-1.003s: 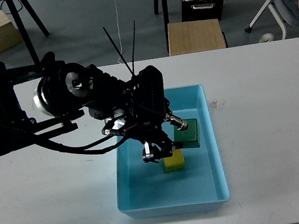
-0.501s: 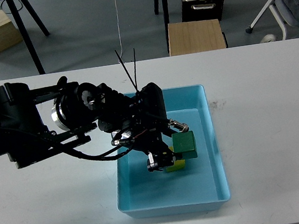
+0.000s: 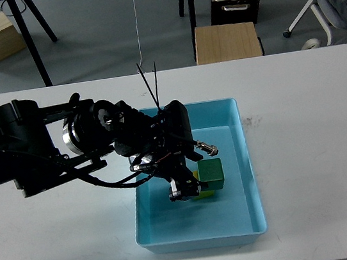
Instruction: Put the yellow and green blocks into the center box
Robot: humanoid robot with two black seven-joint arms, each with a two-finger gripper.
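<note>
Fingers of the left gripper (image 3: pixel 190 182) hang low inside the blue box (image 3: pixel 245 158) at the middle of the table (image 3: pixel 314 117), too dark to tell whether spread or pinching, with the green block (image 3: pixel 210 171) touching their right side atop the mostly hidden yellow block (image 3: pixel 205 194).

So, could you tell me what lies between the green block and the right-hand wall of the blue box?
In the head view, nothing: only bare blue floor separates the green block from the right wall of the blue box.
</note>
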